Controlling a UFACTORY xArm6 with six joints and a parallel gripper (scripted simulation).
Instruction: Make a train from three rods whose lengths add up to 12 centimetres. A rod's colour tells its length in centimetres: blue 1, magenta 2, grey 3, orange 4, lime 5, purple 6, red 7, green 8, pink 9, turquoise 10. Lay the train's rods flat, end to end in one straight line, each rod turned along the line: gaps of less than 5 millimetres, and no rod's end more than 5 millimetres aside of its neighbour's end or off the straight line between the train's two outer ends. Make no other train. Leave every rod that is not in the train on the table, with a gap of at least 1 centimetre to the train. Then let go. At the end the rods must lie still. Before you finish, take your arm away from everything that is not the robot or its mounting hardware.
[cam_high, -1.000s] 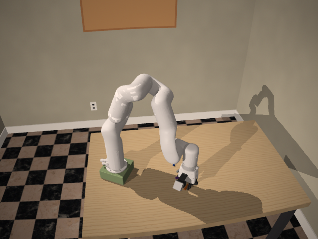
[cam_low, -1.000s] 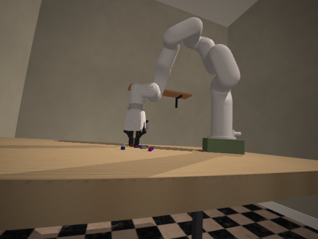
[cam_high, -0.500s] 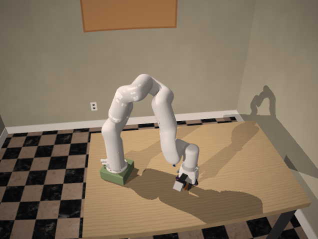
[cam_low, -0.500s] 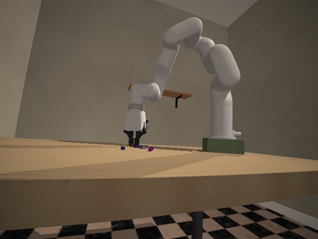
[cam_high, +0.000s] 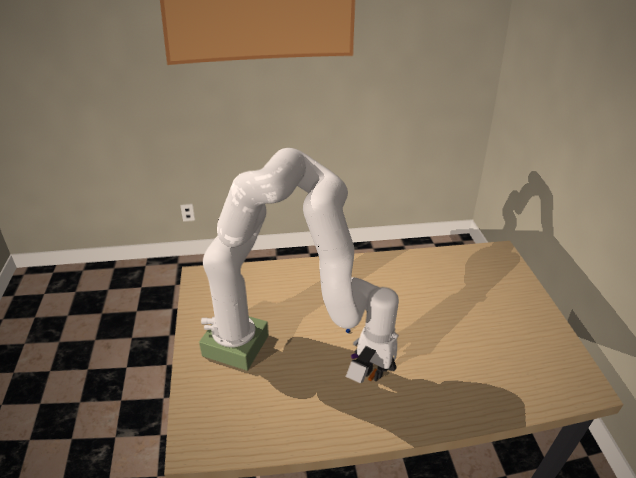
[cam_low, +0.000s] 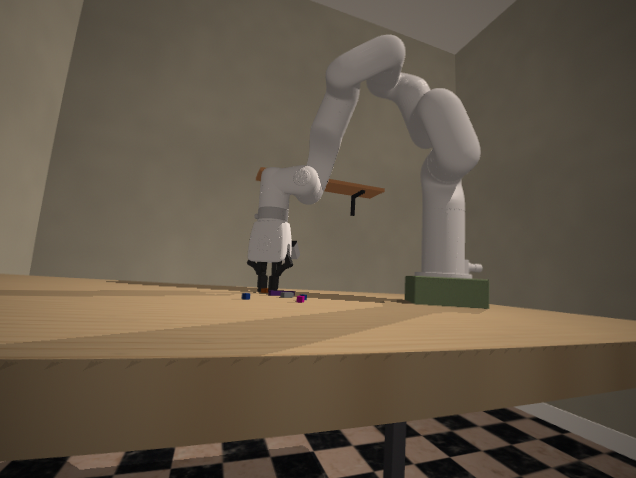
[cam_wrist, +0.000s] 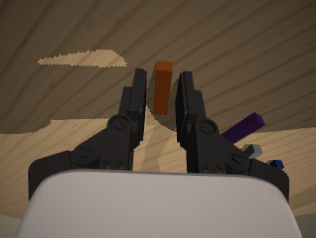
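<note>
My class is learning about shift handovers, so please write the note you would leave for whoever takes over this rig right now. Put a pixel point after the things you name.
Gripper (cam_high: 376, 374) (cam_low: 268, 290) (cam_wrist: 162, 86): fingers partly open, holding nothing; the orange rod (cam_wrist: 163, 89) lies between them with a gap on each side.
Where: purple rod (cam_wrist: 245, 128) lies aslant beside it, then the grey rod (cam_wrist: 254, 151); a magenta rod (cam_low: 300, 299) and two blue rods lie near.
Done: no train is laid.
Left: choose three rods totalling 12; purple, orange and magenta would fit. Line them up, keep the others apart, let go.
</note>
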